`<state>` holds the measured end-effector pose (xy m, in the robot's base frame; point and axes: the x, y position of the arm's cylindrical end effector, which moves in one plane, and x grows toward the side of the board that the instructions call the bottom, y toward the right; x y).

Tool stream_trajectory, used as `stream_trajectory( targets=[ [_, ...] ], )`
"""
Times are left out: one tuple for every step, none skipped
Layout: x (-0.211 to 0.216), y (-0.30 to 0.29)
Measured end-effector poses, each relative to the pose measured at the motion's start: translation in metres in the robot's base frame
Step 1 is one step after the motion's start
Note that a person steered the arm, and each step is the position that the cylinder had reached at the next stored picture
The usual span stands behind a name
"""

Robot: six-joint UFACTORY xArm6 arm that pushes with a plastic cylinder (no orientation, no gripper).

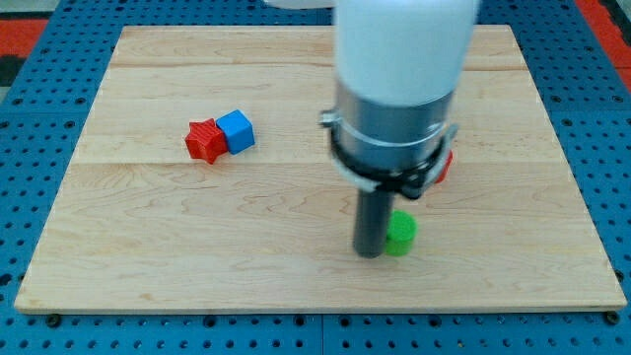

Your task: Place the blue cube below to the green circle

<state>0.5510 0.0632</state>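
Nearest the camera is the bottom edge of our wooden board (148, 286), a pale plank surface with faint grain and seams running from the view's left to its right. It rests on a blue perforated base (30, 325), with a red perforated patch (20, 35) showing at the view's top left corner.

Just above that near edge, our tip (369, 253) is on the board, at the end of a straight dark rod. The green circle (400, 234), a short glossy cylinder, sits just to the view's right of the tip, and the two look to be touching. We carry no jaws, so there is nothing to spread or close; the rod simply stands upright, clamped on nothing.

Our arm comes down from the view's top as a wide white column, then a grey metal collar with a dark clamp ring, then the narrow rod. It hangs nearly vertical over the board's middle right.

A small red block (444, 168) peeks out behind the collar on the view's right; its shape is mostly hidden.

The blue cube (236, 130) lies well apart from the tip, toward the view's upper left. It has matte plastic faces and is turned slightly, one corner pointing down-left; as a cube it has no long axis. Touching its left side is a red star-like block (205, 141) with a notched outline.
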Motion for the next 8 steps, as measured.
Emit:
stream_trajectory(
  targets=[
    [-0.018, 0.032],
    [-0.014, 0.031],
    [-0.048, -0.017],
    [-0.132, -0.016],
    [-0.187, -0.058],
    [-0.19, -0.143],
    [-0.19, -0.196],
    [-0.173, -0.171]
  ],
)
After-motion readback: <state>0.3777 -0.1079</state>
